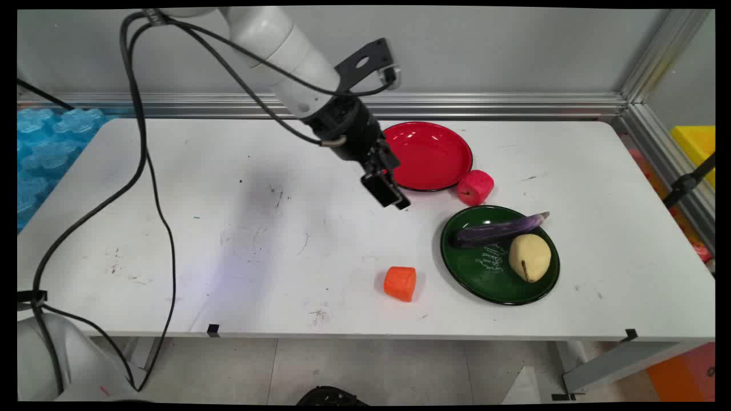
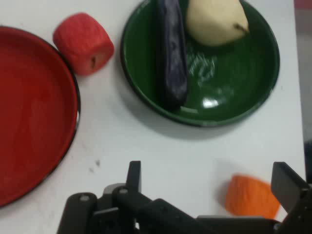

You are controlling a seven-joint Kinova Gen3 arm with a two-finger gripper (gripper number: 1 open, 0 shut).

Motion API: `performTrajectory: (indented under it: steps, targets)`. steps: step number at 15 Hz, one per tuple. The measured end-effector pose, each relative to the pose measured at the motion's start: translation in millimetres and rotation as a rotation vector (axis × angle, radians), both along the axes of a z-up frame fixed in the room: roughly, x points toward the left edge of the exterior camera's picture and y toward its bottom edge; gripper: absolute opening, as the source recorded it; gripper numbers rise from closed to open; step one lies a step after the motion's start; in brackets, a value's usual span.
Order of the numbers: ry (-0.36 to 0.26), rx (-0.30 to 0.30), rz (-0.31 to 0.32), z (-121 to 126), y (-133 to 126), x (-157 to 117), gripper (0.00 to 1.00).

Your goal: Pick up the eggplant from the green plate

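End effector (image 2: 207,187) hangs empty, fingers apart, above the counter (image 1: 228,228); eggplant (image 1: 497,229) and pear (image 1: 530,258) sit on the green plate (image 1: 485,279), red plate (image 1: 428,154) bare, orange chunk (image 1: 400,283) loose.

The red plate (image 1: 428,154) and green plate (image 1: 485,279) look glossy. The red apple (image 1: 475,186) and orange carrot piece (image 1: 400,283) look matt and rough. The white bench (image 1: 228,228) is smooth but scuffed.
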State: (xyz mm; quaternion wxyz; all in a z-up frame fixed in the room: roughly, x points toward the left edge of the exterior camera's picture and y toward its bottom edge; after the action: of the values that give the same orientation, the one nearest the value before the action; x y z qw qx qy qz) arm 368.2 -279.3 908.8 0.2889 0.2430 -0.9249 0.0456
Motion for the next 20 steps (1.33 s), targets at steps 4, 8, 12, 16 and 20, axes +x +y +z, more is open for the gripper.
performTrajectory:
  steps: [4, 8, 12, 16, 20]
  targets:
    - [0.021, -0.004, 0.039, -3.4, -11.9, -21.3, 1.00]
    - [0.027, -0.005, 0.054, -15.3, -23.7, -47.2, 1.00]
    - [0.017, -0.018, 0.052, -36.7, -39.5, -77.2, 1.00]
    - [-0.005, -0.027, 0.040, -61.6, -53.3, -102.7, 1.00]
    - [-0.030, -0.031, 0.029, -88.0, -65.6, -125.8, 1.00]
